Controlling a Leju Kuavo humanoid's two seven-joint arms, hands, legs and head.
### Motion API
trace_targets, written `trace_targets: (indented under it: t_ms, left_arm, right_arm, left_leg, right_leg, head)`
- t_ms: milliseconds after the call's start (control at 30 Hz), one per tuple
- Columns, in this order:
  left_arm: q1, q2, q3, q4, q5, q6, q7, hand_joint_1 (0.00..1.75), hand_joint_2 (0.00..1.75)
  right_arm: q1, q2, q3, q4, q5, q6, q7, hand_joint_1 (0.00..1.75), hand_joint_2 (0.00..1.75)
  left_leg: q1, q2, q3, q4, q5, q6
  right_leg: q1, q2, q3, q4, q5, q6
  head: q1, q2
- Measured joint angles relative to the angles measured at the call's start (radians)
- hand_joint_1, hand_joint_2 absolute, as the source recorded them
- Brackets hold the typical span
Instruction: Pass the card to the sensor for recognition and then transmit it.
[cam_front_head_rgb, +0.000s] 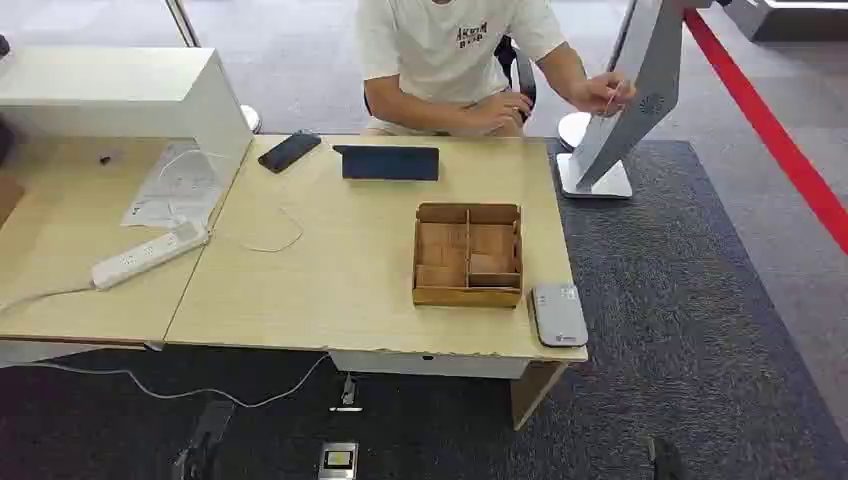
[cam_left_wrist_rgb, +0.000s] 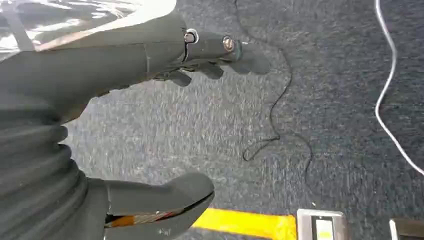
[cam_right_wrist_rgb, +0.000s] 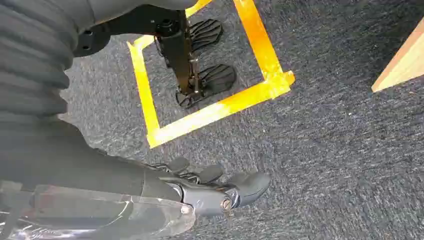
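Both arms hang over the carpet. Left hand (cam_left_wrist_rgb: 165, 130) empty, fingers apart. Right hand (cam_right_wrist_rgb: 200, 187) empty too, fingers loosely spread. Card (cam_front_head_rgb: 619, 92) is pinched in a seated person's hand (cam_front_head_rgb: 600, 95), right at the white sensor stand (cam_front_head_rgb: 625, 110) beside the bench (cam_front_head_rgb: 330, 270). Wooden tray (cam_front_head_rgb: 467, 255) and a grey device (cam_front_head_rgb: 558, 313) sit on the bench.

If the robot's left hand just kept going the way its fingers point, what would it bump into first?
Probably just the grey carpet. The left hand hangs open above it, holding nothing; a thin dark cable lies nearby, though depth is unclear.
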Motion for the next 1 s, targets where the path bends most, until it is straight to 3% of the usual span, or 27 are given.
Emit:
trace_targets:
  t_ms: [200, 400, 600, 767, 1000]
  left_arm:
    - [-0.008, 0.002, -0.004, -0.012, 0.006, 0.019, -0.014, 0.00, 1.75]
    - [-0.012, 0.002, -0.018, -0.019, 0.018, 0.034, -0.014, 0.00, 1.75]
    - [0.008, 0.011, -0.018, -0.019, 0.059, 0.043, -0.051, 0.00, 1.75]
    - [-0.003, 0.012, -0.021, -0.019, 0.053, 0.044, -0.042, 0.00, 1.75]
    - [0.005, 0.012, -0.024, -0.019, 0.080, 0.047, -0.051, 0.00, 1.75]
  right_arm:
    - [0.002, 0.000, -0.015, 0.000, -0.033, -0.005, 0.000, 0.00, 1.75]
    - [-0.001, -0.001, -0.057, -0.001, -0.149, -0.024, -0.029, 0.00, 1.75]
    - [0.006, -0.027, -0.145, -0.001, -0.296, 0.006, -0.153, 0.00, 1.75]
    - [-0.117, -0.037, -0.180, -0.013, -0.330, -0.129, -0.256, 0.00, 1.75]
    - [-0.265, -0.040, -0.184, -0.066, -0.442, -0.182, -0.482, 0.00, 1.75]
  left_leg:
    - [-0.001, 0.000, -0.001, 0.000, -0.001, 0.001]
    - [-0.001, 0.000, -0.001, 0.000, -0.001, 0.001]
    - [-0.001, 0.000, -0.002, 0.000, -0.001, 0.001]
    - [-0.001, 0.003, -0.003, 0.000, 0.002, 0.001]
    - [-0.001, 0.002, -0.004, 0.001, 0.003, 0.002]
  right_leg:
    - [-0.001, 0.000, 0.000, -0.001, 0.000, 0.000]
    - [-0.001, 0.000, 0.000, -0.001, 0.000, 0.000]
    - [-0.001, 0.000, 0.000, 0.000, 0.000, 0.001]
    - [-0.001, 0.003, -0.003, 0.000, 0.003, 0.002]
    - [-0.001, 0.002, -0.003, 0.000, 0.004, 0.003]
  head:
    - [0.000, 0.000]
    - [0.000, 0.000]
    - [0.000, 0.000]
    - [0.000, 0.000]
    - [0.000, 0.000]
